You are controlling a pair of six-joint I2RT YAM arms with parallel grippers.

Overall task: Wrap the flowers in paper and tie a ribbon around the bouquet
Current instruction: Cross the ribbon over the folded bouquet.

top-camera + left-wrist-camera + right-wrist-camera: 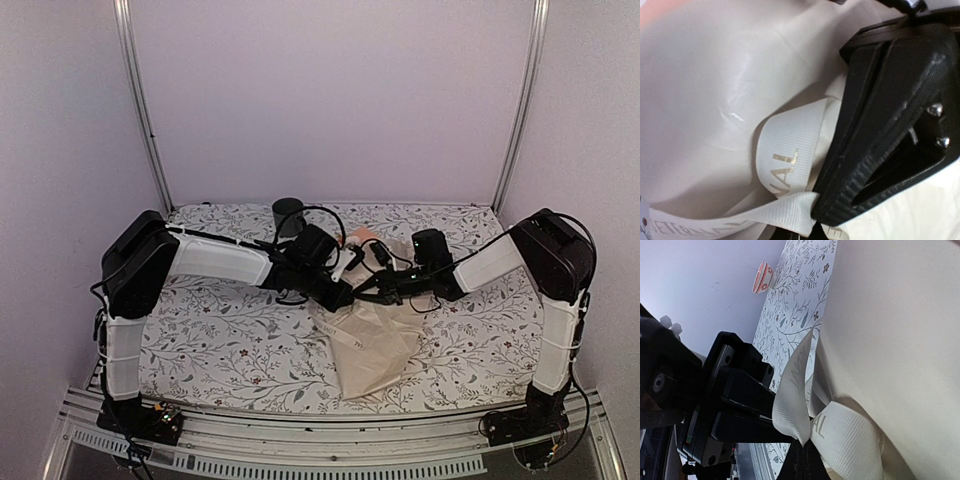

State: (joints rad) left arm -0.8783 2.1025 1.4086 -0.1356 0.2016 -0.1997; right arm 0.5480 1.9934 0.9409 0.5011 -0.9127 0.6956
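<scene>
- One bouquet (pixel 372 345) lies mid-table on the flowered tablecloth (pixel 220 340), its cream paper (pixel 715 100) outermost
- One ribbon (pixel 782 155), cream-white with gold lettering, loops against the paper
- Two grippers meet just above the bouquet's middle: the left gripper (pixel 815 212) is clamped on the ribbon, and the right gripper (pixel 801 460) pinches a fold of it
- One dark mug (pixel 288 213) stands behind them

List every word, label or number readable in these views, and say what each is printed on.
"VAL": gold letters on the ribbon loop, left wrist view; further letters hidden.
"ETERNAL": same ribbon's lower strand; letters around it blurred.
Right wrist view: faint ribbon lettering, too blurred to read.
Top view: small marks on the paper, too small to read.
</scene>
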